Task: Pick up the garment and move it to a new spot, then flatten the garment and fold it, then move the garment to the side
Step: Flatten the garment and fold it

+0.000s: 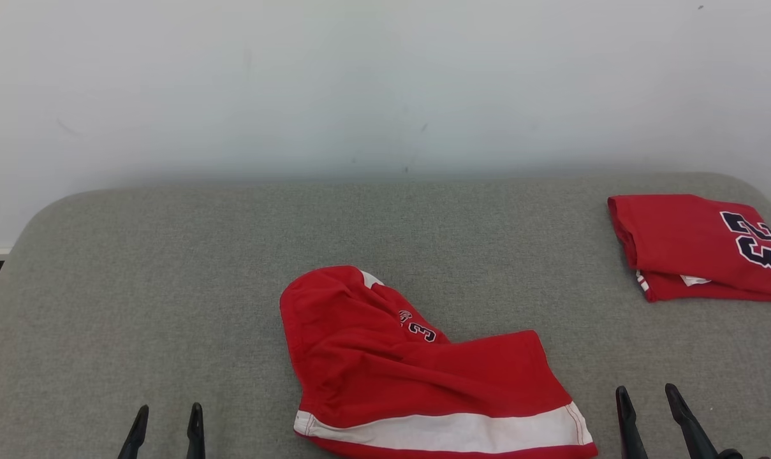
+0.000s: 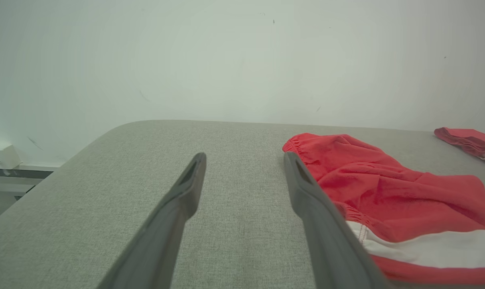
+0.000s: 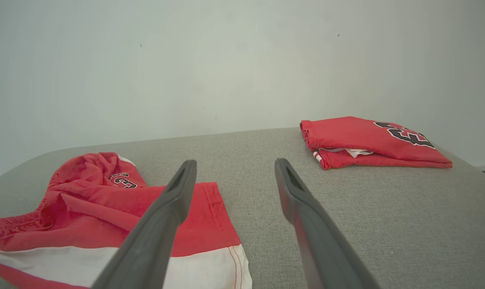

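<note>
While our left end effector (image 1: 170, 409) and right end effector (image 1: 645, 390) both hover released and empty over the near side of the grey fabric-covered desk (image 1: 168, 287), the crumpled red cloth garment with a white band (image 1: 411, 370) lies between them; a folded red numbered garment (image 1: 697, 248) rests at the far right.

A bare test room, more lab than home — a scuffed white wall (image 1: 385, 83) behind a grey fabric-covered surface (image 1: 168, 287) with rounded corners, carrying just a rumpled red garment (image 1: 385, 363) and a folded red garment (image 1: 685, 242). A small white box (image 2: 1, 155) sits at the wall's foot.
</note>
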You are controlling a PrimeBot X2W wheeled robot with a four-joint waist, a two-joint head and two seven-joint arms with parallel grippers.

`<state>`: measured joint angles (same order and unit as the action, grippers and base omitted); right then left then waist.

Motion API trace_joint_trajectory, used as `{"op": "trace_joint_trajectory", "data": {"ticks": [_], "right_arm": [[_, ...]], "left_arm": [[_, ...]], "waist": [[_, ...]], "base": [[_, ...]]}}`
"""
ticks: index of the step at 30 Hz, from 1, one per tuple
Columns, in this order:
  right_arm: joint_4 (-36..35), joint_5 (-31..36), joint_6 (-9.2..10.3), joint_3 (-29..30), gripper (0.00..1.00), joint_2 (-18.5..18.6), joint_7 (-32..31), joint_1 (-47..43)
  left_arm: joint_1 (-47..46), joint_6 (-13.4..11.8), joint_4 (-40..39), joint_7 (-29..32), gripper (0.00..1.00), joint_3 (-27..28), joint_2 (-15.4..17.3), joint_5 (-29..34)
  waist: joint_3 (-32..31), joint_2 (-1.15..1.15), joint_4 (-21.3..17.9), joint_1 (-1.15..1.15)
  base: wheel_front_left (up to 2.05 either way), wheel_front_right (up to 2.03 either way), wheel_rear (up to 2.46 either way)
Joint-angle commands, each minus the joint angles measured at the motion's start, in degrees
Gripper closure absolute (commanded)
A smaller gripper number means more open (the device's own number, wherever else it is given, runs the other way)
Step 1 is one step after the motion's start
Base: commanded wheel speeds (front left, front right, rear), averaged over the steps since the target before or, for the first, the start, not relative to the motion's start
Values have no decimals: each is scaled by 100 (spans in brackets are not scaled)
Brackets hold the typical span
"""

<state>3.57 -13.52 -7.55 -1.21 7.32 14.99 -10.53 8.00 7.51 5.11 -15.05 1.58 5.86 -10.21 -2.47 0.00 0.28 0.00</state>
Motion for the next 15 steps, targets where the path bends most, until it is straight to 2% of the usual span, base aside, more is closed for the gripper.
{"op": "trace_joint_trajectory", "data": {"ticks": [1, 8, 15], "right_arm": [[13, 29, 14, 17, 0, -19, 24, -27], [148, 9, 14, -53, 0, 1, -101, 28], [555, -85, 14, -76, 0, 222, -307, 281]], "left_arm": [[-18, -6, -3, -16, 0, -21, -4, 27], [-164, -6, 53, -16, 0, -244, 106, -46], [-526, -6, 274, 198, 0, -1198, 614, -308]], "waist": [[4, 0, 16, 0], [29, 0, 54, 0], [136, 0, 66, 0]], "base": [[0, 0, 0], [0, 0, 0], [0, 0, 0]]}}
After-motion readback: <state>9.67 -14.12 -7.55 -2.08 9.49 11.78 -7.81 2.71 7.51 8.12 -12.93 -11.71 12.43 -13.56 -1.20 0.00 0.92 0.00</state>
